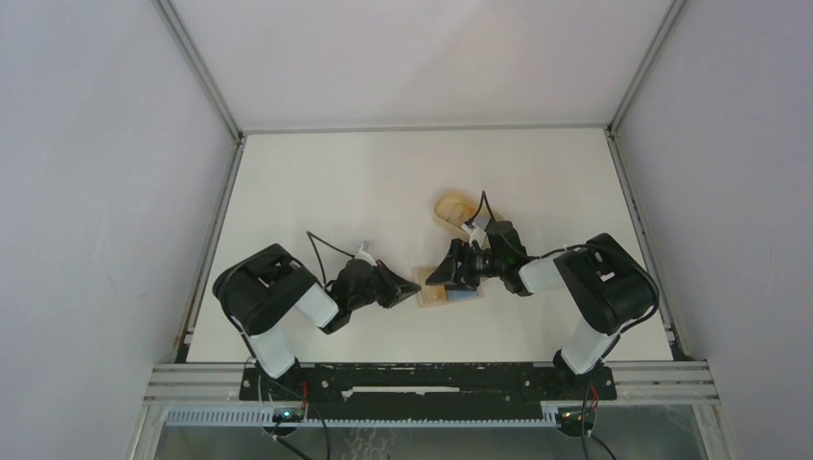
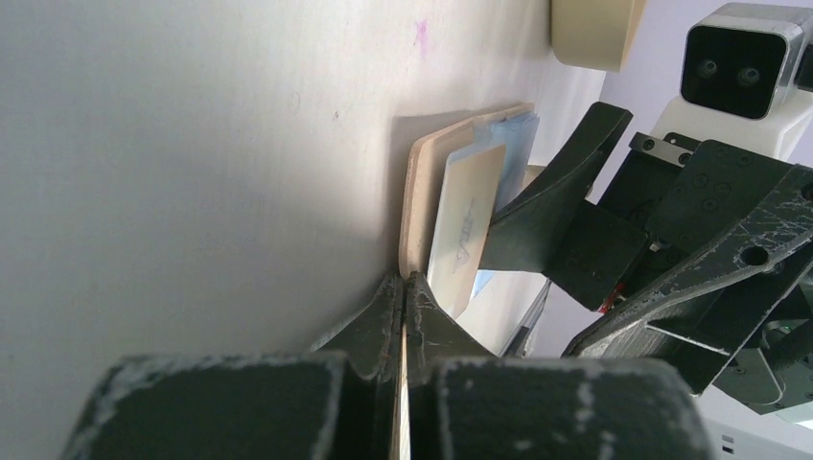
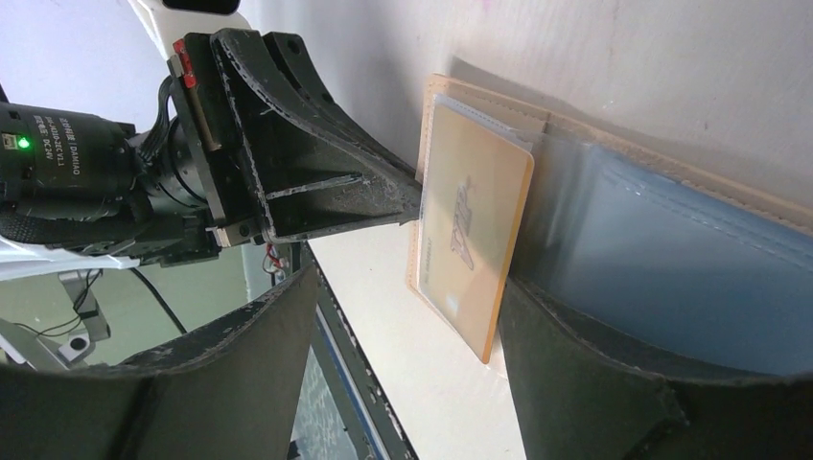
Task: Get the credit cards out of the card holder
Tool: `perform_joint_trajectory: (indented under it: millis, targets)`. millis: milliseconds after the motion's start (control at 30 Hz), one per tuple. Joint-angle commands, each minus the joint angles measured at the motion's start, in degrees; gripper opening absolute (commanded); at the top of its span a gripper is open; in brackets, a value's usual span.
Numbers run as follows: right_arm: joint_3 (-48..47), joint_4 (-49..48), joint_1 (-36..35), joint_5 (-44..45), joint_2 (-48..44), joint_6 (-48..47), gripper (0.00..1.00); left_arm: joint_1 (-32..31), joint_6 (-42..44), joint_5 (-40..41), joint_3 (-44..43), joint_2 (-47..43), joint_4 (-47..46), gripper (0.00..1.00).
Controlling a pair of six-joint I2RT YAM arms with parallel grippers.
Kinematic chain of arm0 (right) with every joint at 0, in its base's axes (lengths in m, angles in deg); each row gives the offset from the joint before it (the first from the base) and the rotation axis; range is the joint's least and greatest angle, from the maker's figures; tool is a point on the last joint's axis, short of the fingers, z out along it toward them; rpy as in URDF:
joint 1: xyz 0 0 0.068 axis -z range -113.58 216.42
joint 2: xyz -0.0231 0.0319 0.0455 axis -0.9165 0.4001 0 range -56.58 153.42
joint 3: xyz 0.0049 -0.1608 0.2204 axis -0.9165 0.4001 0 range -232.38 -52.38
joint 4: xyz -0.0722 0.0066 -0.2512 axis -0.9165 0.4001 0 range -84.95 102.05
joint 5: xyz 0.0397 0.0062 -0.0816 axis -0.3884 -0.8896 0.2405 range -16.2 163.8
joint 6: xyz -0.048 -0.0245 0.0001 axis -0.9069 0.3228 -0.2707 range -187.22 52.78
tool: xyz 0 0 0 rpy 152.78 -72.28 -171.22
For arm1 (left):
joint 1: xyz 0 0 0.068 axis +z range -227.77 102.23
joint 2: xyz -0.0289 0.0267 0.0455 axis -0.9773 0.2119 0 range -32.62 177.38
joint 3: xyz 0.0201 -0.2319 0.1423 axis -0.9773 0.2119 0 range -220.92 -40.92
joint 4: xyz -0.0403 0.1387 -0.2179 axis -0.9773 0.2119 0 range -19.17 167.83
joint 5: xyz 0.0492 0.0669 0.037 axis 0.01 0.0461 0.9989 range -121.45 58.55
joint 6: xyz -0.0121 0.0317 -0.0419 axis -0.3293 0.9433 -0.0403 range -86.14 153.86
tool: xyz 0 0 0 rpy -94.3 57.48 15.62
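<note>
The tan card holder [image 1: 433,299] lies open on the table between both arms. My left gripper [image 1: 412,287] is shut on its left edge; in the left wrist view [image 2: 404,283] a thin tan strip shows between the closed fingers. A pale cream-gold credit card [image 3: 470,240] sticks partly out of the holder [image 3: 427,134], and a blue-grey card or sleeve [image 3: 671,278] lies in the other half. My right gripper [image 3: 410,287] is open over the holder, one finger [image 3: 594,383] by the cream card's edge. The card [image 2: 465,225] and holder [image 2: 422,211] also show in the left wrist view.
An oval tan tray [image 1: 458,209] with a raised rim stands just behind the right gripper, and also shows in the left wrist view [image 2: 590,34]. The table's front edge with its metal rail [image 1: 431,369] is close below the holder. White walls enclose the table.
</note>
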Motion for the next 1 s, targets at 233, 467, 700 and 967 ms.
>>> perform_joint_trajectory:
  millis: [233,467,700,967]
  targets:
    - [-0.26,2.2,-3.4,-1.03,-1.92,-0.31,0.76,-0.23,4.26,1.99,2.12,3.09,15.04,0.0]
    - [-1.74,-1.55,-6.38,-1.06,2.45,2.59,0.75,-0.21,4.26,2.15,2.46,2.65,14.91,0.0]
    - [-2.98,-0.47,-8.2,-0.2,3.09,2.59,0.75,-0.21,4.13,2.2,2.73,2.59,14.47,0.0]
    - [-2.89,10.92,-4.0,1.35,-2.76,-4.31,0.75,-0.26,4.0,2.13,2.92,2.89,13.95,0.0]
